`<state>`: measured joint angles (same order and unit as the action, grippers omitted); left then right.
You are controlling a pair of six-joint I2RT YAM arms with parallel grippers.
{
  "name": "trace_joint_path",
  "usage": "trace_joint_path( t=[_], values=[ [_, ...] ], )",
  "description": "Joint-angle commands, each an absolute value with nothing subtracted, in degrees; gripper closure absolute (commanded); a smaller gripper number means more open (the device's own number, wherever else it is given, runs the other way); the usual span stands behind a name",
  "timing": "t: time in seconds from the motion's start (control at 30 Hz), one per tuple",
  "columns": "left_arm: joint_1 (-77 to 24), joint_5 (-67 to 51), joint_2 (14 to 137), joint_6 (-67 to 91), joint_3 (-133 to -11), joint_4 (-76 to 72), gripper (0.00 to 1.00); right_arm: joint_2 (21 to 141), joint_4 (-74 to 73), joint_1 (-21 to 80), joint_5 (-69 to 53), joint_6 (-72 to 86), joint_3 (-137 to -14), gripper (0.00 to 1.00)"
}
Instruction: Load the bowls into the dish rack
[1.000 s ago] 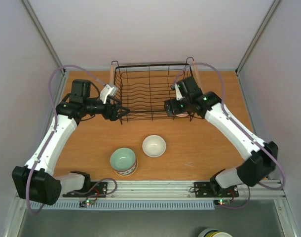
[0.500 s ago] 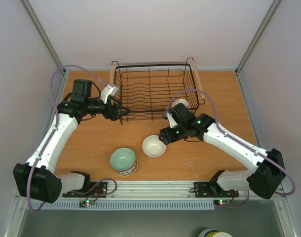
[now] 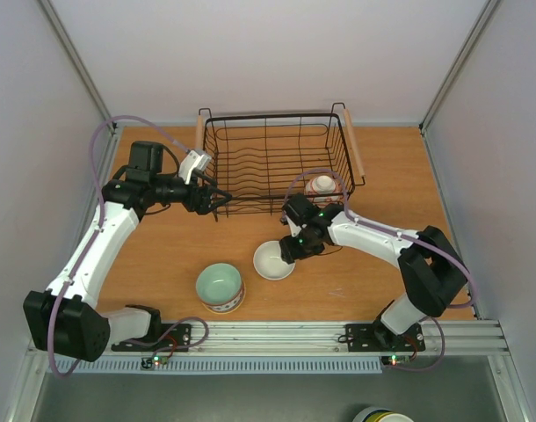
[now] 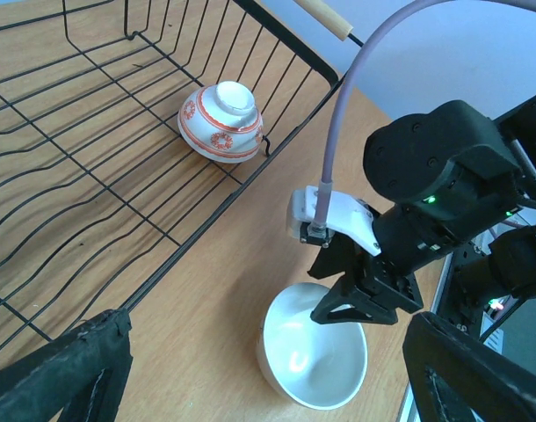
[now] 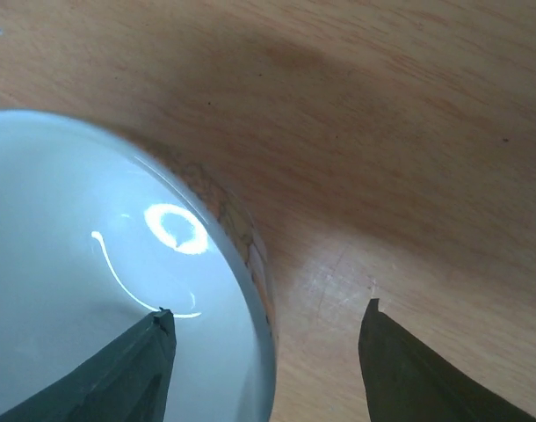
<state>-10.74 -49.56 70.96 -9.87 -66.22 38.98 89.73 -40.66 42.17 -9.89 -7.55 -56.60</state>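
Note:
The dish rack [image 3: 259, 200] is a black wire basket at the back. A red-and-white bowl [image 3: 323, 186] lies inside its front right corner, also seen in the left wrist view [image 4: 220, 121]. A white bowl [image 3: 273, 260] and a pale green bowl [image 3: 220, 287] stand on the table in front. My right gripper [image 3: 290, 249] is open and straddles the white bowl's right rim [image 5: 250, 255], with one finger inside and one outside. My left gripper [image 3: 217, 200] is open and empty at the rack's front left corner.
The rack has wooden handles [image 3: 353, 156] on both sides. White walls close in the table on the left, right and back. A metal rail [image 3: 277, 332] with the arm bases runs along the near edge.
My right gripper has moved from the rack's front right corner down to the white bowl, leaving the red-and-white bowl in the rack. My left arm has not moved.

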Motion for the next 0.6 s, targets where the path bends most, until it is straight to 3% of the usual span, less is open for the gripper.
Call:
trace_joint_path(
  t=[0.0,0.37,0.57],
  values=[
    [-10.99,-50.18,70.36,-10.24,-65.77,37.01,0.15,91.12,-37.94,42.54,-10.73,-6.82,-56.02,0.48],
    [-11.14,-51.19,71.1,-10.05,-65.63,36.92,0.15,92.01,-40.51,42.48,-8.33,-7.86,-56.53,0.98],
    [-12.97,-49.01,71.34,-10.83,-66.49,38.79,0.15,87.73,-46.03,42.53,-3.57,-8.66,-60.32,0.99]
  ],
)
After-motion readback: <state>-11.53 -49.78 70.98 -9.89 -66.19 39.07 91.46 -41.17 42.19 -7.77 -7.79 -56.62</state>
